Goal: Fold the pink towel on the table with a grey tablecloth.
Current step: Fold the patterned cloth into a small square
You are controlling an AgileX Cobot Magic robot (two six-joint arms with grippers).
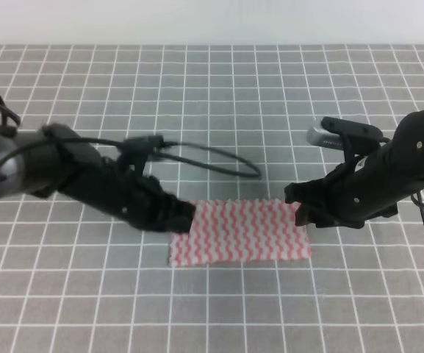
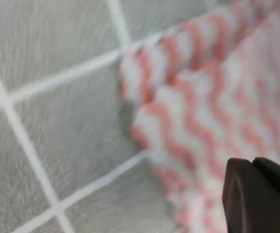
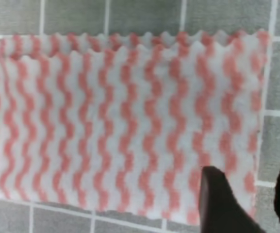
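While the pink towel [image 1: 239, 232] lay folded on the grey tablecloth [image 1: 219, 103], we flanked it: left gripper [image 1: 184, 218] at nine o'clock, right gripper [image 1: 297, 211] at three, right jaws parted, left grip indiscernible.

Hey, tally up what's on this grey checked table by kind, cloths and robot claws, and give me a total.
Pink-and-white zigzag-striped cloth towel: 1
Black robot claws: 2, left claw, right claw
Total: 3, on the grey grid-lined tablecloth.

1. The pink towel [image 1: 237, 232] lies flat, folded into a wide rectangle with two serrated edges stacked slightly offset; pink-red and white zigzag stripes.
2. The table with a grey tablecloth [image 1: 219, 103] carries a white grid; the towel sits toward 6 o'clock of centre.
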